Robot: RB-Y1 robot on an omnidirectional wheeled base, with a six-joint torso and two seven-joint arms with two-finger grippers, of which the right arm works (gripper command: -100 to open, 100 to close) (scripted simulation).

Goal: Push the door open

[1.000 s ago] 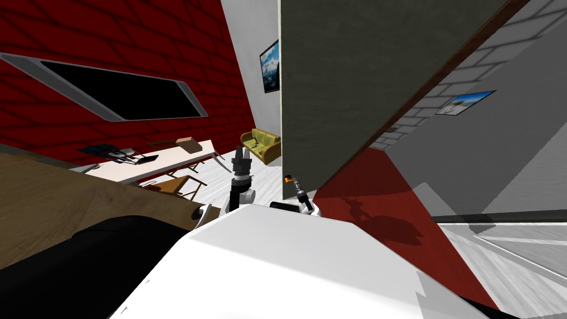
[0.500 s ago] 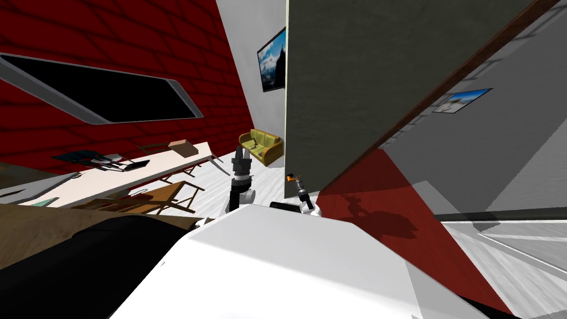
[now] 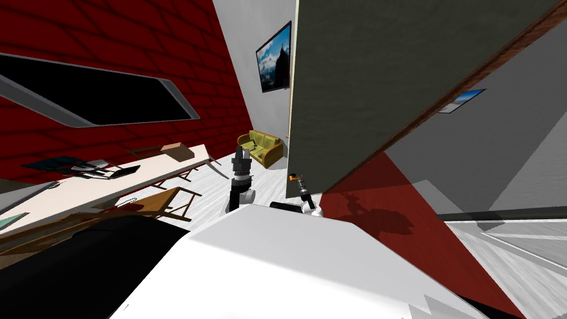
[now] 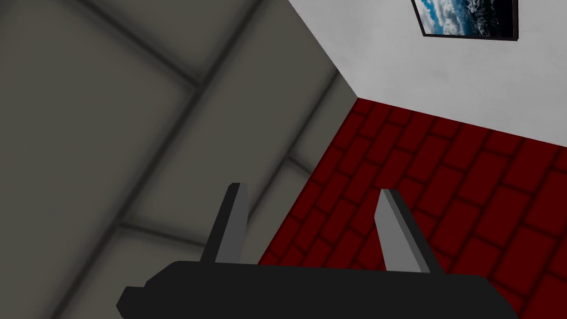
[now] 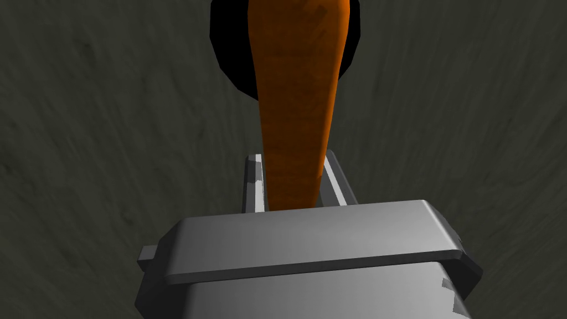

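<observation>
The door (image 3: 354,83) is a tall dark grey-green panel standing ajar right in front of me, its light edge toward the room beyond. Its orange lever handle (image 3: 291,177) sticks out low on the near face. My right gripper (image 3: 297,181) is at that handle. In the right wrist view the fingers (image 5: 256,183) press both sides of the orange lever (image 5: 296,99), which runs back to a black round plate (image 5: 227,39) on the door (image 5: 454,111). My left gripper (image 3: 240,152) is raised left of the door edge, its fingers (image 4: 232,221) standing open with nothing between them.
Past the door edge lie a long white table (image 3: 111,177) with wooden chairs (image 3: 166,199) along a red brick wall, and a yellow-green sofa (image 3: 260,145) at the far end. A red strip of floor (image 3: 398,221) runs right of the door.
The door's free edge has swung further right and away with my right gripper still on the handle. I have moved forward; the brown wooden surface at left has dropped out of view.
</observation>
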